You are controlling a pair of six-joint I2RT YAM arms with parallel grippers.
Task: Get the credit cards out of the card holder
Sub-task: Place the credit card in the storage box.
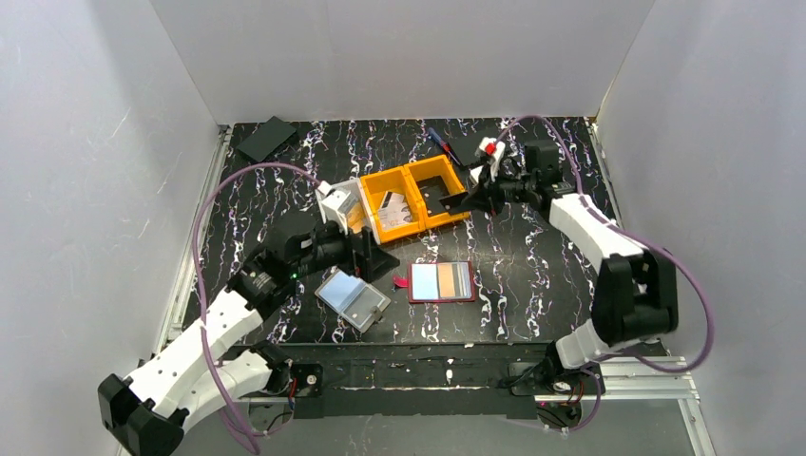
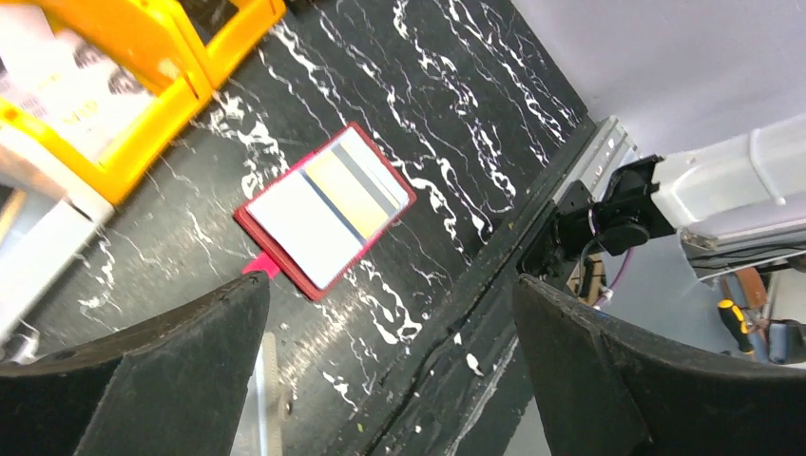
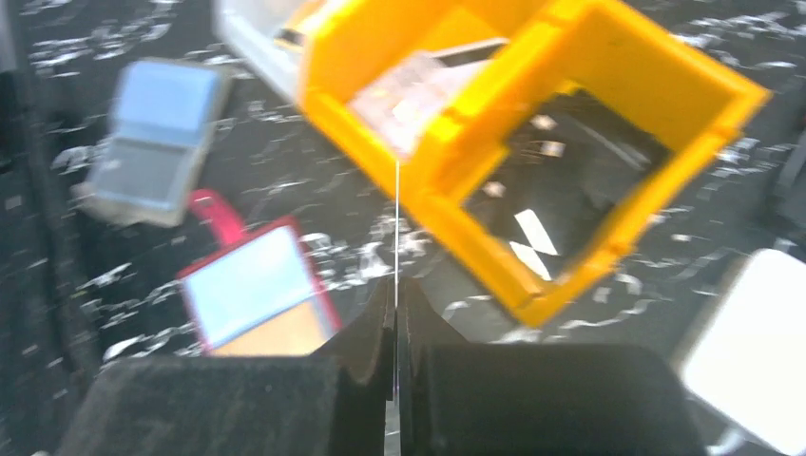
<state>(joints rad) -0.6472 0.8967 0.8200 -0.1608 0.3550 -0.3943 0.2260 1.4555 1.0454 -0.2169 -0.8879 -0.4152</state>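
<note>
The red card holder [image 1: 442, 282] lies open and flat on the black marbled table, also in the left wrist view [image 2: 328, 209] and the right wrist view [image 3: 257, 294]. A tan-orange credit card [image 1: 449, 279] lies in it beside a greyish one. My right gripper [image 1: 459, 201] hovers by the orange bin's right compartment. Its jaws [image 3: 394, 294] are shut on a thin credit card [image 3: 396, 218] seen edge-on. My left gripper [image 1: 375, 255] stands open left of the holder, with nothing between its fingers [image 2: 390, 351].
An orange two-compartment bin [image 1: 413, 199] sits behind the holder, with cards in its left half. A grey-blue hinged case [image 1: 352, 300] lies open near the left gripper. A white box [image 1: 337, 202], pens [image 1: 447, 144] and a black flat pad [image 1: 266, 138] lie farther back.
</note>
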